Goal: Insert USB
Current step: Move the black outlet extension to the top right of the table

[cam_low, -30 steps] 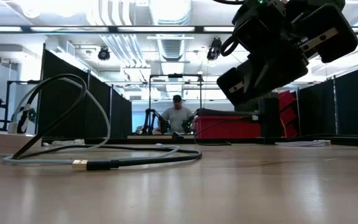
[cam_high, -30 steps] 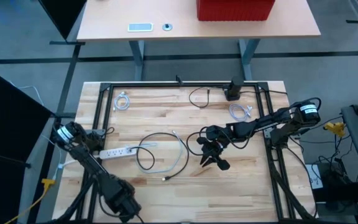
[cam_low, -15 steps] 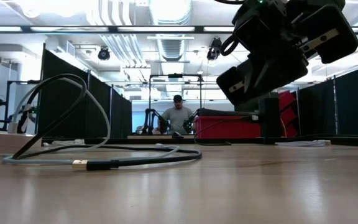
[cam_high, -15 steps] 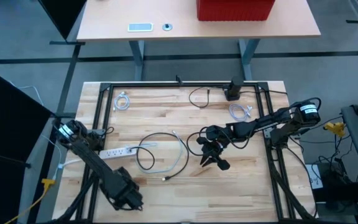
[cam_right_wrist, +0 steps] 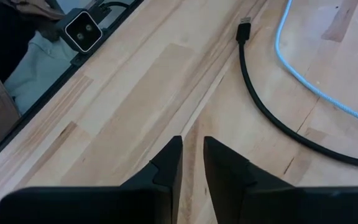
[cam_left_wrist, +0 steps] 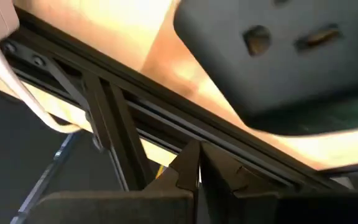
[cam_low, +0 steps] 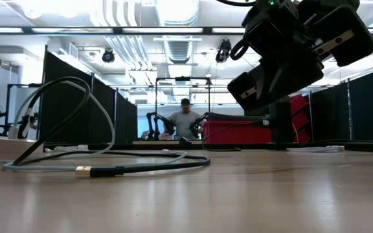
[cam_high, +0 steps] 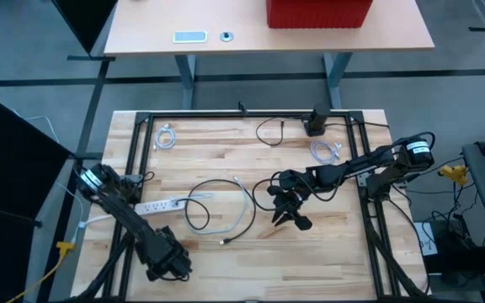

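Observation:
A black cable (cam_high: 199,206) lies looped on the wooden table, and its USB plug (cam_high: 223,241) rests flat near the middle front; the plug (cam_low: 83,171) shows its metal tip in the low view and the plug (cam_right_wrist: 244,30) lies ahead of my right fingers. My right gripper (cam_high: 286,215) hangs above the table to the right of the loop, open by a narrow gap (cam_right_wrist: 191,155) with nothing in it. My left gripper (cam_high: 165,266) is shut and empty (cam_left_wrist: 197,165) over the near left frame rail. A white power strip (cam_high: 158,204) lies left of the loop.
A light blue cable (cam_right_wrist: 316,87) lies beside the black one. Two coiled white cables (cam_high: 165,136) (cam_high: 325,151), a thin black cable (cam_high: 269,130) and a black adapter (cam_high: 316,122) sit near the far edge. A black frame (cam_high: 137,160) rims the table. A person (cam_low: 185,120) sits far behind.
My left gripper, staying shut, has turned at the wrist and shifted a little toward the table's far edge at the near left corner. The cables have not moved.

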### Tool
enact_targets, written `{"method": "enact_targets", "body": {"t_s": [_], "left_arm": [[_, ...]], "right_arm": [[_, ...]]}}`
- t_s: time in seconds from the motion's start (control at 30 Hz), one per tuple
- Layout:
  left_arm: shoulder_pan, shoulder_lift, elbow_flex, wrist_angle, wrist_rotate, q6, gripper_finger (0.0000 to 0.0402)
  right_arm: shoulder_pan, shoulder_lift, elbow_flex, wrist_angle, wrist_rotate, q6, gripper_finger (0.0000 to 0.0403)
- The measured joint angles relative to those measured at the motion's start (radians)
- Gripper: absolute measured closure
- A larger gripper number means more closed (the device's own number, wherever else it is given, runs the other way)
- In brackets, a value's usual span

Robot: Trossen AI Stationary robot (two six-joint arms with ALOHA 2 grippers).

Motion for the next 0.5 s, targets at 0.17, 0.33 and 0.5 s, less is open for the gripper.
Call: {"method": "enact_targets", "body": {"t_s": [0.17, 0.33, 0.5], "left_arm": [[0.003, 0.000, -0.011, 0.118, -0.065, 0.025, 0.0401], [0.024, 0.000, -0.011, 0.355, -0.168, -0.006, 0.0402], [0.077, 0.000, 0.006, 0.504, -0.388, 0.007, 0.0402]], "right_arm": [[0.000, -0.002, 0.000, -0.002, 0.000, 0.018, 0.0362], [0.000, -0.026, 0.000, -0.006, -0.001, 0.075, 0.0363], [0.000, -0.110, 0.000, -0.048, -0.001, 0.098, 0.0354]]}}
